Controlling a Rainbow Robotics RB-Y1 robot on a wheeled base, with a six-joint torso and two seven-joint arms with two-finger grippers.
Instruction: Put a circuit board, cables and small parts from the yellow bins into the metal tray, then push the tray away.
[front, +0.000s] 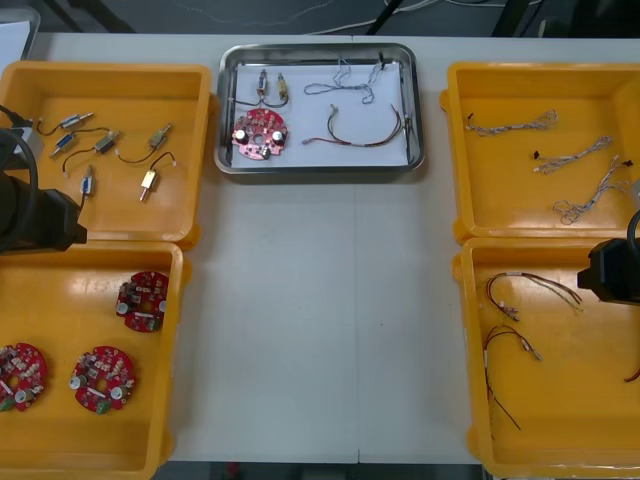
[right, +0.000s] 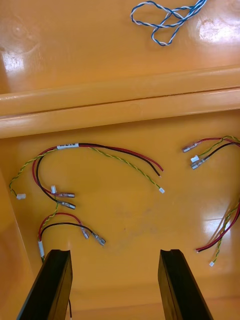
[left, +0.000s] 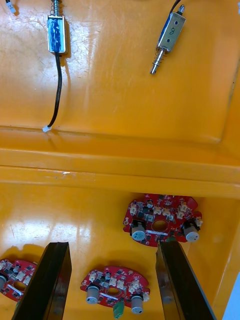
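Note:
The metal tray (front: 320, 171) lies at the far middle of the table, white inside. It holds a round red circuit board (front: 258, 135), small metal parts (front: 271, 89), a twisted blue and white cable (front: 350, 80) and a red and yellow cable (front: 366, 131). My left gripper (left: 112, 246) hangs open over the rim between the two left bins, beyond the circuit boards (left: 161, 219) there. My right gripper (right: 114, 252) hangs open over the near right bin, above red and yellow cables (right: 95, 150). Neither holds anything.
The far left yellow bin (front: 198, 150) holds several small metal parts (front: 105, 143). Three boards (front: 142, 300) lie in the near left bin (front: 172, 380). The far right bin (front: 458, 150) holds twisted cables (front: 575, 153); the near right bin (front: 470, 380) holds cables (front: 530, 285).

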